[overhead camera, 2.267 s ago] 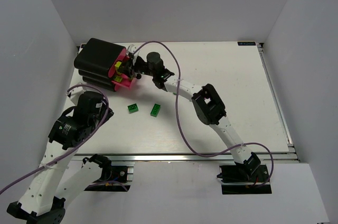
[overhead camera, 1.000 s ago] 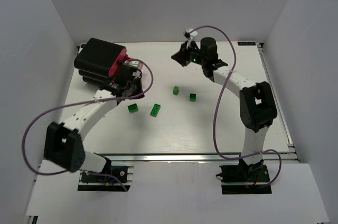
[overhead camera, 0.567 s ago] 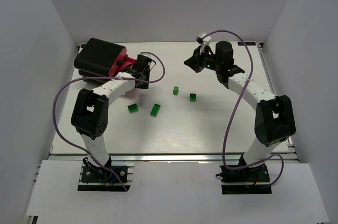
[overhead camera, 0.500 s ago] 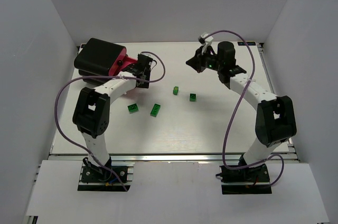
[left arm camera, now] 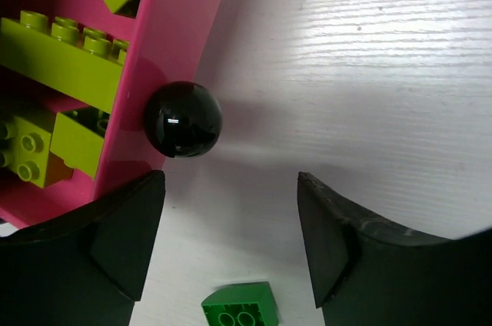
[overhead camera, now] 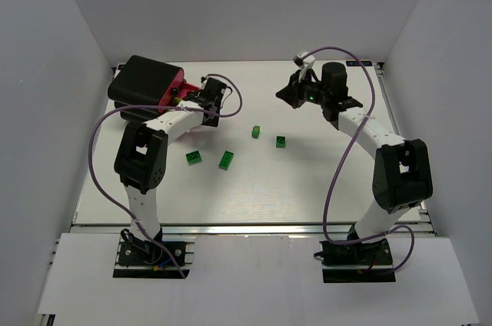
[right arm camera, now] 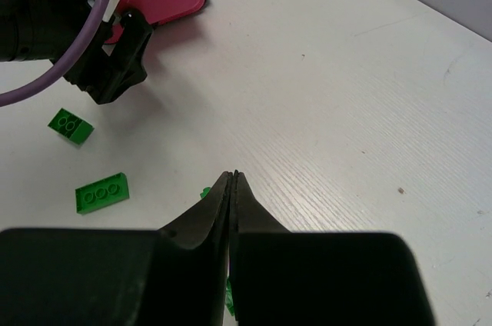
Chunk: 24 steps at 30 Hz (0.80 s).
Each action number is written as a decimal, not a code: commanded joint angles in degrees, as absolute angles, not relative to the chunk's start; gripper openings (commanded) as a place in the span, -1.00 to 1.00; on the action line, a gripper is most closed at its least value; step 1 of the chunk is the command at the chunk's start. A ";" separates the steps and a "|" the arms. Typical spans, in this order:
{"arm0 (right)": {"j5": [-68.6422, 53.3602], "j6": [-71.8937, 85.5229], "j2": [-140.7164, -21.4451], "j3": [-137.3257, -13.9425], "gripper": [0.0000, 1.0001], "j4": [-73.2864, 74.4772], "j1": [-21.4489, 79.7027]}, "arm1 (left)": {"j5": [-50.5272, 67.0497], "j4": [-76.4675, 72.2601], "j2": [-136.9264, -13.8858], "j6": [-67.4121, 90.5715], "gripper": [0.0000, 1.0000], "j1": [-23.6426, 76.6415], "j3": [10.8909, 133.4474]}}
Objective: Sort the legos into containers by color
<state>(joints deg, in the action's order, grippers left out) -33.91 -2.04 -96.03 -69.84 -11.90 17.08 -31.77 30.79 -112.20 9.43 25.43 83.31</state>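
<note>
Nearest on the counter (overhead camera: 307, 187) lie a small dark green lego (overhead camera: 193, 157) and, just to its right, a longer dark green lego (overhead camera: 226, 160). A little farther and to the right sit a third green lego (overhead camera: 281, 141) and a fourth green lego (overhead camera: 255, 132). All four are loose and well apart from any drawer, so the green sorting looks undone.

Farther left, the left pincer (left arm camera: 231, 187) is released, its fingers spread low over the counter just short of the black knob (left arm camera: 183, 119) on the open pink drawer (left arm camera: 181, 26). The knob sits off toward the left finger instead of centred between the two. If the pincer advances as it stands, that finger would likely catch the drawer face rather than straddle the knob. It could then shove the drawer crooked or push the whole black cabinet (overhead camera: 142, 84) along the counter. The drawer already holds yellow-green legos (left arm camera: 61, 61), so a dark green one dropped there would be a colour mistake.

At far right, the right pincer (right arm camera: 233, 178) hangs above the counter, clenched on nothing that I can see. Lowered onto a lego with its fingers pressed together, it would flick the piece aside instead of grasping it, so it needs to spread them first.
</note>
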 commanded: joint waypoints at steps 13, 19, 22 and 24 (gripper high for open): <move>-35.33 -2.46 -94.92 -70.14 -1.00 -12.30 15.91 | -43.94 29.62 -114.08 9.40 0.96 23.99 86.66; -35.42 -2.55 -94.92 -70.49 -1.00 -11.95 15.99 | -49.56 28.39 -114.61 11.24 0.96 23.99 86.66; -35.42 -2.64 -94.83 -70.40 -1.00 -11.78 15.91 | -50.89 27.42 -114.52 10.99 0.96 23.47 86.75; -35.51 -2.72 -94.66 -70.23 -1.00 -11.60 15.82 | -52.20 26.89 -114.96 11.34 0.96 23.47 87.18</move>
